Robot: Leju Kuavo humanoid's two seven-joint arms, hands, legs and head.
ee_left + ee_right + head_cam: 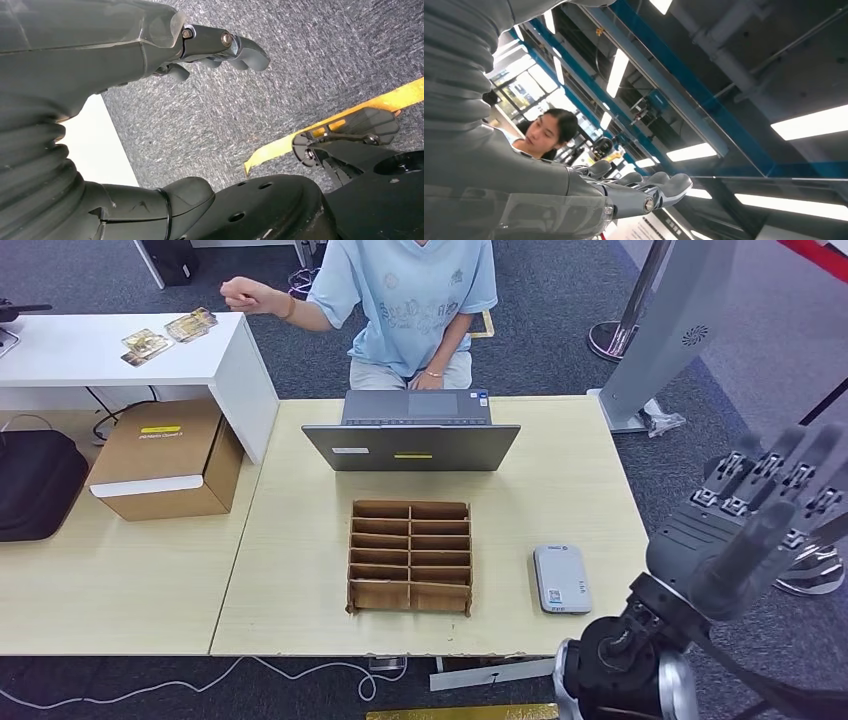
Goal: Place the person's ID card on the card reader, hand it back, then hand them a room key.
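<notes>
Grey card reader [561, 579] lies flat, long axis toward the person [412, 300].

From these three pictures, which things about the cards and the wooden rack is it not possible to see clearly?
- Cards on the white table, head view: too small to tell ID card from room key.
- Wooden rack, head view: its dividers hide the bottoms of the slots.
- Card reader, head view: label too small to read.
- Person's raised hand, head view: too small to tell whether it holds anything.
</notes>
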